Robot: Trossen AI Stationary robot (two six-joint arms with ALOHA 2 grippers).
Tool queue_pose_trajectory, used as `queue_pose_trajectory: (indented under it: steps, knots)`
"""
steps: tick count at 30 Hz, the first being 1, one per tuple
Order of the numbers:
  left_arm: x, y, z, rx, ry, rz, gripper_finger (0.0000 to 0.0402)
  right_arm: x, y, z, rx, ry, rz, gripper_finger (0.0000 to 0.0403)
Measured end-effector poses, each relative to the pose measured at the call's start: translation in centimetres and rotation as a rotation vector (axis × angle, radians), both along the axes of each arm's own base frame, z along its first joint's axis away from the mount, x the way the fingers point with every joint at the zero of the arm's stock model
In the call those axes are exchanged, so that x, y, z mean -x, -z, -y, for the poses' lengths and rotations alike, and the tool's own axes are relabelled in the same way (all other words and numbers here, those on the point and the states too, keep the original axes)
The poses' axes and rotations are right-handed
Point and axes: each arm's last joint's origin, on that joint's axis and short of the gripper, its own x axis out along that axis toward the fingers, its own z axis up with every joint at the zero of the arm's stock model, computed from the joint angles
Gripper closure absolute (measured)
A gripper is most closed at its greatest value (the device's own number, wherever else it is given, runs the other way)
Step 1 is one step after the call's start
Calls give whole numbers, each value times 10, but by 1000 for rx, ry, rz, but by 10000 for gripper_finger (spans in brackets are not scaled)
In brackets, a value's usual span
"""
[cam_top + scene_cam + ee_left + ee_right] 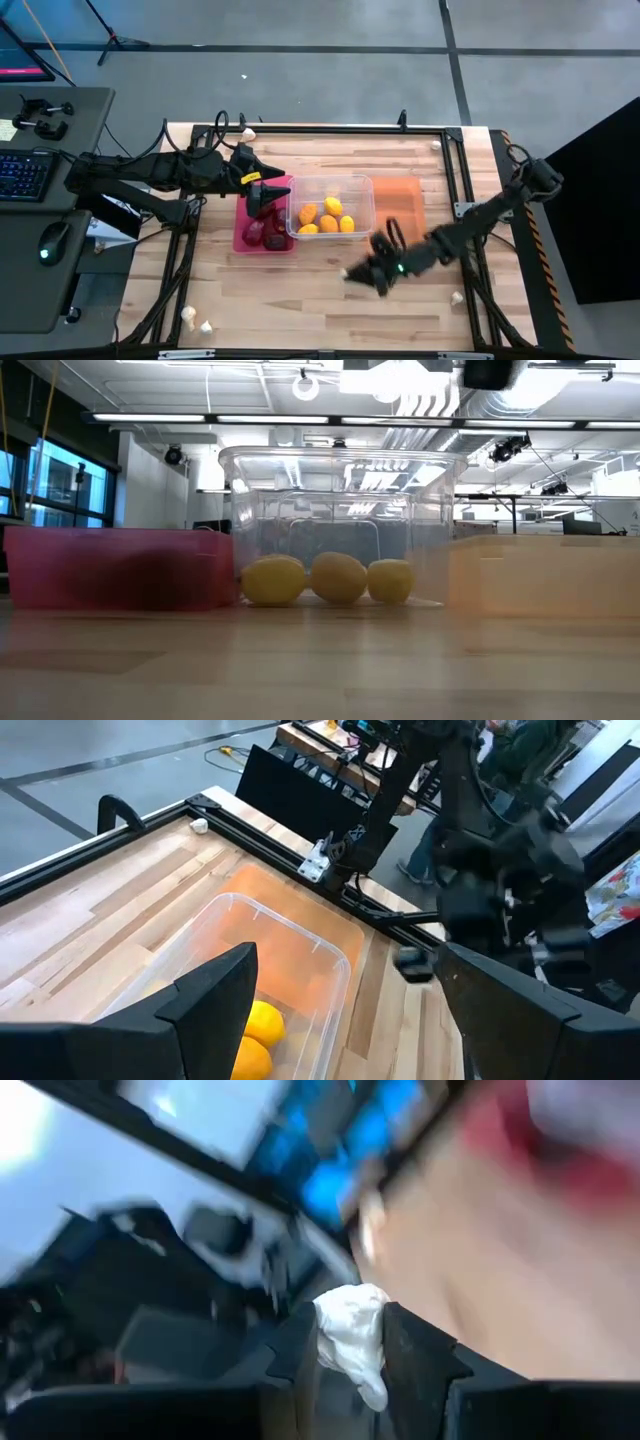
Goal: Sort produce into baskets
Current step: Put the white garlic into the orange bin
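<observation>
Garlic bulb (352, 1342) is pinched between the right gripper (362, 272) fingers above the table in front of the orange basket (402, 205), left gripper (262, 190) open over the red basket (243, 232); thin hold risks a drop during transit.

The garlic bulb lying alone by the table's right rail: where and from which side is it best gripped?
Probably across the round middle of the bulb, from straight above: it lies low on the table, and the rail crowds one side.
</observation>
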Motion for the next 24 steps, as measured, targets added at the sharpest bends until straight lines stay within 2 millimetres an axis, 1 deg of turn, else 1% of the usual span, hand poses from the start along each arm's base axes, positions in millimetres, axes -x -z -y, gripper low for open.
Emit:
queue_pose_trajectory:
  steps: [2,4,6,8,11,15,18,20,22,24]
  knots:
    - [0,0,0,2,-1,0,103,-9,-8,18,89,40,79,315]
    - [0,0,0,3,0,0,103,-13,-14,36,144,57,100,315]
    - [0,0,0,14,-1,2,103,-11,-19,52,191,36,82,315]
    - [0,0,0,26,-4,3,103,-5,-25,66,222,10,48,315]
    - [0,0,0,26,-3,2,103,14,-35,84,252,23,-20,315]
    - [0,0,0,28,-3,3,103,51,-47,103,310,96,-138,315]
    - [0,0,0,38,-6,3,103,79,-45,113,320,203,-278,315]
    - [0,1,0,47,-9,3,103,96,-39,120,309,292,-398,315]
    - [0,1,0,51,-10,3,103,109,-32,125,288,377,-505,315]
    - [0,1,1,53,-10,3,103,118,-26,128,270,456,-594,315]
